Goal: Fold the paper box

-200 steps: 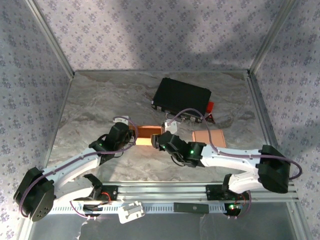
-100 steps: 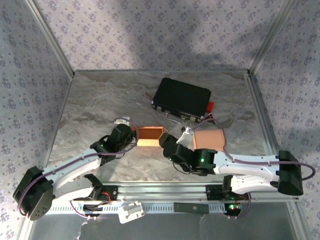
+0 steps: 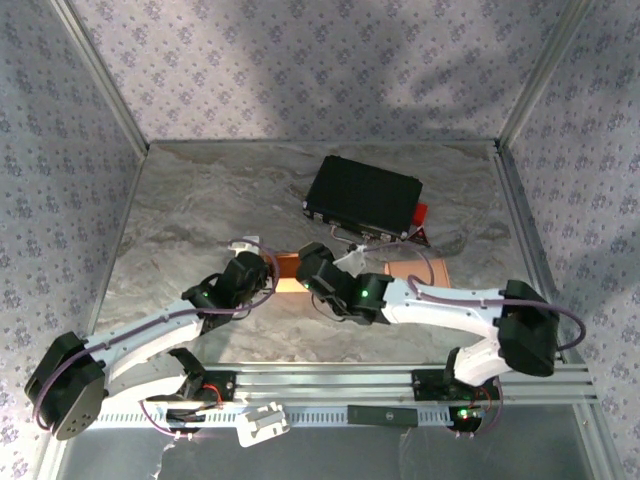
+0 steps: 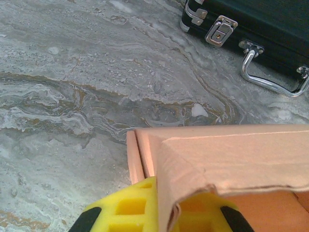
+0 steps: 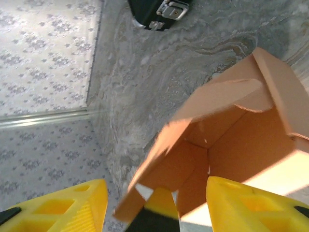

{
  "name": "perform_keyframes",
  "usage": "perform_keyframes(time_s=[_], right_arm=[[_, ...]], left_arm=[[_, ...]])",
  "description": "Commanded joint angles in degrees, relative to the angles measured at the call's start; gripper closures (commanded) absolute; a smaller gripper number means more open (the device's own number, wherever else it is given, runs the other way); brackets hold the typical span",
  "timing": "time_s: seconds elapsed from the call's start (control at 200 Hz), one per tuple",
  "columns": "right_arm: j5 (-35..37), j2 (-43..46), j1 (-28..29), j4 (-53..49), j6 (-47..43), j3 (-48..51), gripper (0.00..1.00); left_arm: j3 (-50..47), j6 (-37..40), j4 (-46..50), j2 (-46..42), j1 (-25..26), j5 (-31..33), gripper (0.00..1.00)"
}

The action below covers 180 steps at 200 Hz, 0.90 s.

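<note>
From above, the table (image 3: 200, 200) is a smooth grey slab with marble-like veining, walled by pale flowered paper. The paper box (image 3: 288, 271), thin tan cardboard, sits near the table's middle, squeezed between the two arms' ends. The left gripper (image 3: 265, 276) meets it from the left and the right gripper (image 3: 308, 262) from the right. A flat cardboard piece (image 3: 425, 270) of the same colour lies on the table to the right, partly under the right arm. Behind them a black case (image 3: 362, 194), rectangular and hard-edged, lies closed with a small red object (image 3: 420, 213) at its right corner.

On the left wrist camera, the left gripper (image 4: 169, 203) is clamped on a wall of the paper box (image 4: 231, 150), with yellow ribbed fingers (image 4: 130, 208) on either side of the thin board. The wall's top edge is folded over and slightly ragged. Beyond, the black case (image 4: 260, 19) shows a chrome latch (image 4: 219, 31) and a bent wire handle (image 4: 270, 79).

On the right wrist camera, the right gripper (image 5: 157, 183) has its yellow fingers (image 5: 72, 205) spread apart, straddling a corner of the paper box (image 5: 231, 130). The box's open mouth faces the lens, showing bare matte cardboard inside and a creased flap hanging across the top. The black case (image 5: 154, 12) lies at the far edge.
</note>
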State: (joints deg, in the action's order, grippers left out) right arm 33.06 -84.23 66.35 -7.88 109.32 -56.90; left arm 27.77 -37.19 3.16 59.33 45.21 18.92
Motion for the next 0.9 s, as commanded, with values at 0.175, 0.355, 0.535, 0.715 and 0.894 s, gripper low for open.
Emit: perform_keyframes(time_s=[0.175, 0.355, 0.535, 0.715, 0.894], right_arm=[[-9.03, -5.50, -4.36, 6.94, 0.59, -3.87, 0.45], [-10.64, -7.53, -4.82, 9.33, 1.05, -3.60, 0.51], [-10.90, -7.71, -4.78, 7.97, 1.11, -4.19, 0.68], [-10.66, -6.85, -4.82, 7.98, 2.04, -2.65, 0.77], [-11.06, -6.44, -4.96, 7.95, 1.93, -1.56, 0.91]], left_arm=[[0.38, -0.94, -0.21, -0.62, 1.02, 1.40, 1.00], [0.62, -0.90, 0.01, -0.53, 1.19, 1.66, 1.00], [0.62, -0.95, 0.09, -0.40, 1.31, 1.80, 1.00], [0.66, -0.87, 0.27, -0.45, 1.31, 2.07, 1.00], [1.05, -0.98, 1.11, -0.81, 1.46, 2.04, 0.83]])
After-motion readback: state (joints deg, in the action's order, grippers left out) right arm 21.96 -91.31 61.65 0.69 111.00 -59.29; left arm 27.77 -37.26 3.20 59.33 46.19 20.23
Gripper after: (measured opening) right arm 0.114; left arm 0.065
